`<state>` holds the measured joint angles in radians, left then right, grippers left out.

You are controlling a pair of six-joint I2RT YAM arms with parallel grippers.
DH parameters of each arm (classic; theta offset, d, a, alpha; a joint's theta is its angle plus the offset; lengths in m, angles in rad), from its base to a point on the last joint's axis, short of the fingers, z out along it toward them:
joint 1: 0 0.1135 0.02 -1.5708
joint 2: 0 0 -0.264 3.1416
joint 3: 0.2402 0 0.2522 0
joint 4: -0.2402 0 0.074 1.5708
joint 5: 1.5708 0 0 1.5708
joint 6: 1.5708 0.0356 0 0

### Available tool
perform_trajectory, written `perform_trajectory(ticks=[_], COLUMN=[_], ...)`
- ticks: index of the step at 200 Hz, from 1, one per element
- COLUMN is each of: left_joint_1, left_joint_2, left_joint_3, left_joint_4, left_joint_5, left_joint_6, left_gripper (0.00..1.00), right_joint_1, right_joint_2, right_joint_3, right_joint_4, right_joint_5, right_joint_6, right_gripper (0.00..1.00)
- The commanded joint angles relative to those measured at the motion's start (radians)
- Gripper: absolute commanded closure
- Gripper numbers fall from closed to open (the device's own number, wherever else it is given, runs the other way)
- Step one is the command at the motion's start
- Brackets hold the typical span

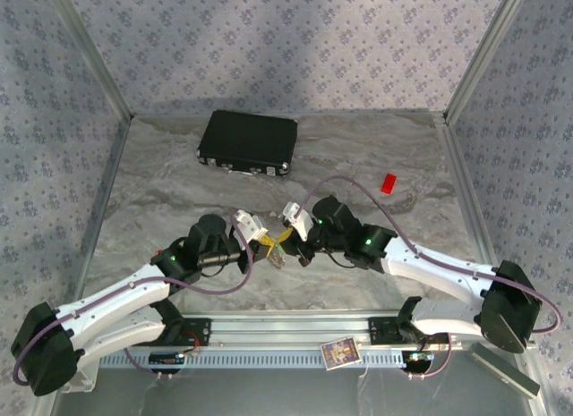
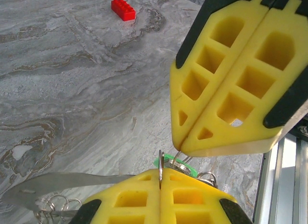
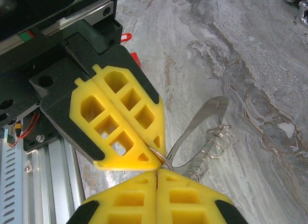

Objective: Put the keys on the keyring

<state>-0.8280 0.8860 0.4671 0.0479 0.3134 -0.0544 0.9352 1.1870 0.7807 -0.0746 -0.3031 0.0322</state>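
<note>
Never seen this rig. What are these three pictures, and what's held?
It's a left arm and a right arm, bolted to a rail at the near edge of the table, each ending in a yellow two-finger gripper. One picture looks down from above and behind them. The other two come from wrist cameras: each shows its own fingers at the bottom, the other arm's above. On the table lie a black case and a red block. The left gripper and right gripper are both shut, tips almost meeting, pinching a thin ring. A green tag sits at the ring; a silver loop with small wire rings seems joined to it.
</note>
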Motion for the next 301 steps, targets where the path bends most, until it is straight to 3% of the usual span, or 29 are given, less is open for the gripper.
perform_trajectory(ticks=[1, 301], left_joint_1=[-0.009, -0.009], left_joint_2=[0.004, 0.006], left_joint_3=[0.036, 0.052], left_joint_4=[0.001, 0.007], left_joint_5=[0.004, 0.020], left_joint_6=[-0.007, -0.004], left_gripper=[1.00, 1.00], right_joint_1=[0.008, 0.013], right_joint_2=[0.005, 0.023], right_joint_3=[0.028, 0.061], right_joint_4=[0.031, -0.057], right_joint_5=[0.009, 0.178], right_joint_6=[-0.011, 0.022], right_gripper=[1.00, 1.00])
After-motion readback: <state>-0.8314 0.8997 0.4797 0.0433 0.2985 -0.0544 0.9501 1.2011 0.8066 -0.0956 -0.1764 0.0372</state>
